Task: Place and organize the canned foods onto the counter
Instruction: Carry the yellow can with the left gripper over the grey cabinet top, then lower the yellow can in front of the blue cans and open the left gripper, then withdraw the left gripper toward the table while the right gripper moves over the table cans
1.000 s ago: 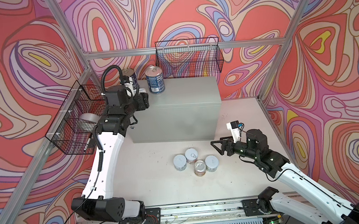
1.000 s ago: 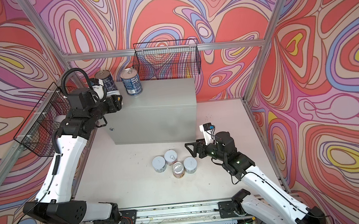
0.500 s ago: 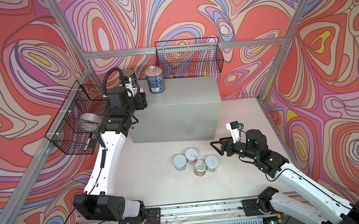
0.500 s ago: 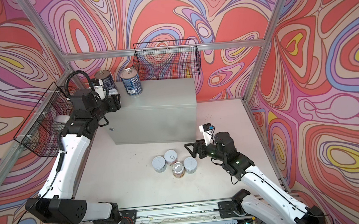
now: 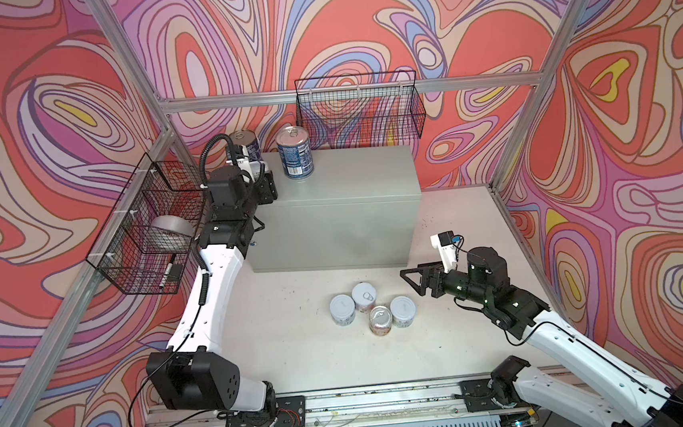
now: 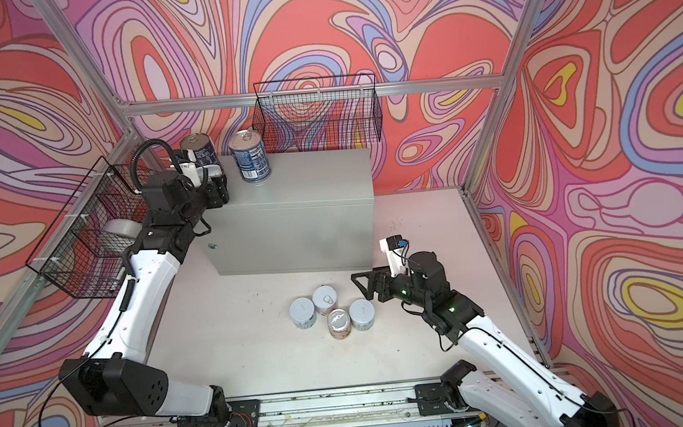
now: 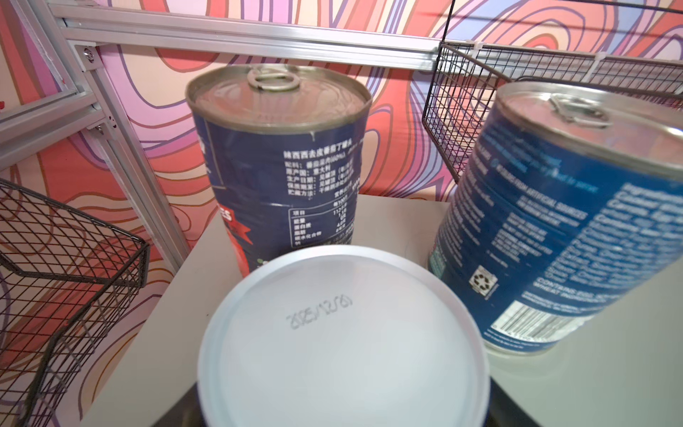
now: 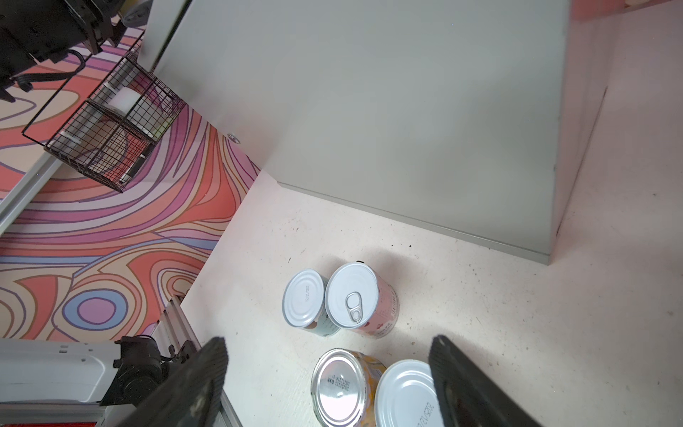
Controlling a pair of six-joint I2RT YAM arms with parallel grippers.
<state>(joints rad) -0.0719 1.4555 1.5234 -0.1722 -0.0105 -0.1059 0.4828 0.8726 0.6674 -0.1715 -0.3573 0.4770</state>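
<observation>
Made out "2025/12" embossed on short can (image 7: 343, 351) lid; Chinese print and nutrition table on tall blue can (image 7: 292, 177); "CONTAINS", recycling sign, barcode on second blue can (image 7: 561, 229).

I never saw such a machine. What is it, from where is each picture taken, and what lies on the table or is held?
These are two robot arms on a table, each ending in a two-fingered gripper. Two pictures look down from above on the whole scene; the two others come from cameras on the arms' wrists. A grey metal box stands on the table, with two tall blue cans on top. The left gripper seems to hold a short can at that top; its white lid fills the left wrist view. Four more short cans stand together on the table before the box. The right gripper hovers beside them, open and empty.
</observation>
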